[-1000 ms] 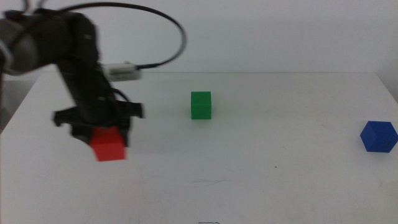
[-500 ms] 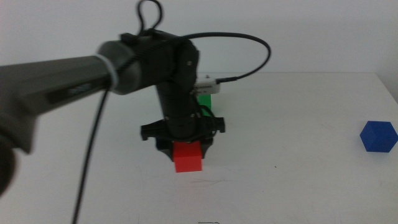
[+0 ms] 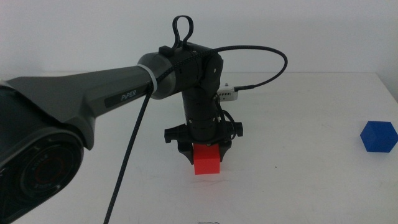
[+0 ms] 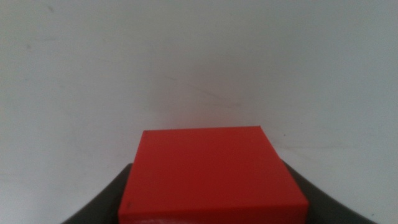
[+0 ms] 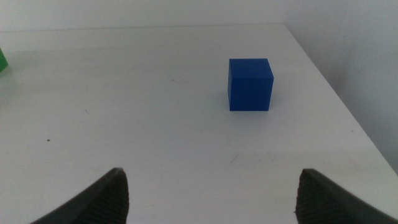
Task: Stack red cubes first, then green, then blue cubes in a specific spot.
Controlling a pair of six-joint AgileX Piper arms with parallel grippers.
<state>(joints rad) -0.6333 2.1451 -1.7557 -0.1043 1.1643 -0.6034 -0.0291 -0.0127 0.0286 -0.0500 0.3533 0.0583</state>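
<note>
Left fingers (image 3: pixel 206 153) clamped on one red cube (image 3: pixel 206 160), right fingers (image 5: pixel 211 190) spread, one blue cube (image 5: pixel 250 84).

Solid matte red on the cube (image 3: pixel 206 160), plain, no markings, held between the two dark, near-black jaws of the left pincer (image 3: pixel 203 149). Same flat red across its broad top face (image 4: pixel 214 174). Deep blue on the cube (image 3: pixel 379 135) at the far right, darker on its shaded faces (image 5: pixel 250 84). Plain white on the tabletop (image 3: pixel 298 180), with faint grey scuffs. Dark jaws on the right pincer (image 5: pixel 211 194). Sliver of green at one edge (image 5: pixel 2 61).
</note>
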